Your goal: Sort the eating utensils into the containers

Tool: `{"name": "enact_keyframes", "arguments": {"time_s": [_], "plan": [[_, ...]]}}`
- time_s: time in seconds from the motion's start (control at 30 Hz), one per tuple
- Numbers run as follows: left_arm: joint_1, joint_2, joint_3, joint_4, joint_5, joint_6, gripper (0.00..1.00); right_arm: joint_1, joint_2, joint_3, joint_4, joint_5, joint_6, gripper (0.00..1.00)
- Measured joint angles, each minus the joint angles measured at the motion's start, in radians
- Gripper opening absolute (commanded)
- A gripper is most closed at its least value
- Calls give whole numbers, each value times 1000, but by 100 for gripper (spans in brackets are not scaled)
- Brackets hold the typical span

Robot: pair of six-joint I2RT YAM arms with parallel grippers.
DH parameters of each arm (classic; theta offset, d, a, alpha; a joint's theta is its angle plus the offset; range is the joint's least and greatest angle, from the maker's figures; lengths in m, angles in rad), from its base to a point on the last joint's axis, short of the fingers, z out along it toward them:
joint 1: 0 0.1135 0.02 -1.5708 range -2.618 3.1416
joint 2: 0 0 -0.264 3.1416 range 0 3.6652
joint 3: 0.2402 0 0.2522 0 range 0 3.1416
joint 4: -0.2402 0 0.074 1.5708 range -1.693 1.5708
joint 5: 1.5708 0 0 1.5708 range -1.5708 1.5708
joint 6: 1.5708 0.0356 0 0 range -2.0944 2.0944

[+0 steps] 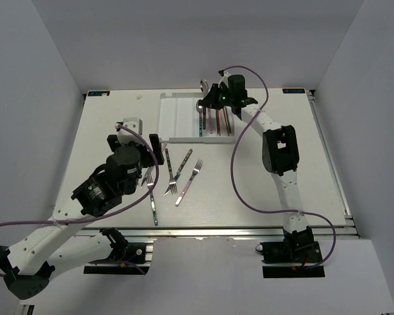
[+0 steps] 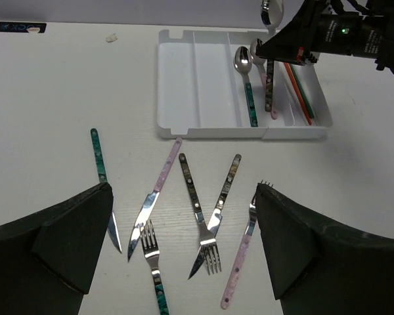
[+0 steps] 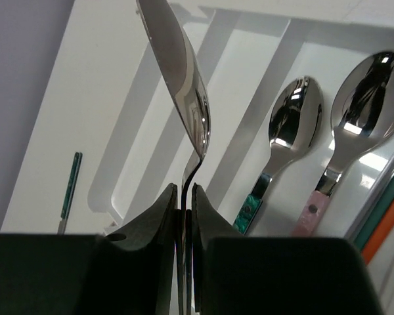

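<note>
My right gripper (image 1: 211, 100) is shut on the neck of a silver spoon (image 3: 184, 85), bowl pointing up, held over the white tray (image 1: 180, 118). The spoon bowl also shows in the left wrist view (image 2: 270, 12). In the tray lie a teal-handled spoon (image 3: 292, 118), a pink-handled spoon (image 3: 362, 108) and red and green chopsticks (image 2: 299, 92). My left gripper (image 2: 184, 246) is open and empty above the loose utensils: a teal-handled knife (image 2: 100, 164), a pink-handled knife (image 2: 156, 193), a teal-handled fork (image 2: 152, 262), a dark-handled fork (image 2: 196, 203), a patterned knife (image 2: 224, 193) and a pink-handled fork (image 2: 241, 259).
The tray's two left compartments (image 2: 203, 79) hold nothing. The loose utensils lie in a cluster just in front of the tray (image 1: 174, 176). A purple cable loops from the right arm (image 1: 236, 177) over the table. Grey walls stand on the left, right and back.
</note>
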Motion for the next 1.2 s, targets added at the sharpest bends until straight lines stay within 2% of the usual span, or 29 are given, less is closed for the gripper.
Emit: {"name": "enact_keyframes", "arguments": {"time_s": [0.2, 0.43, 0.47, 0.67, 0.73, 0.83, 0.9, 1.2], "plan": [[0, 5, -11, 0, 42, 5, 98, 23, 0, -116, 45, 5, -5, 0], [0, -21, -14, 8, 57, 5, 98, 26, 28, -106, 79, 1, -8, 0], [0, -23, -14, 8, 58, 5, 98, 26, 28, -108, 81, 2, -8, 6], [0, -23, -16, 8, 75, 8, 98, 26, 28, -132, 103, 5, -9, 18], [0, -24, -17, 8, 78, 8, 98, 26, 28, -132, 102, 6, -12, 28], [0, -30, -18, 8, 85, 8, 98, 26, 28, -132, 98, 16, -28, 30], [0, -38, -19, 8, 90, 8, 98, 26, 28, -132, 93, 27, -32, 42], [1, -56, -19, 15, 112, 8, 98, 26, 10, -140, 79, 68, -55, 37]]}}
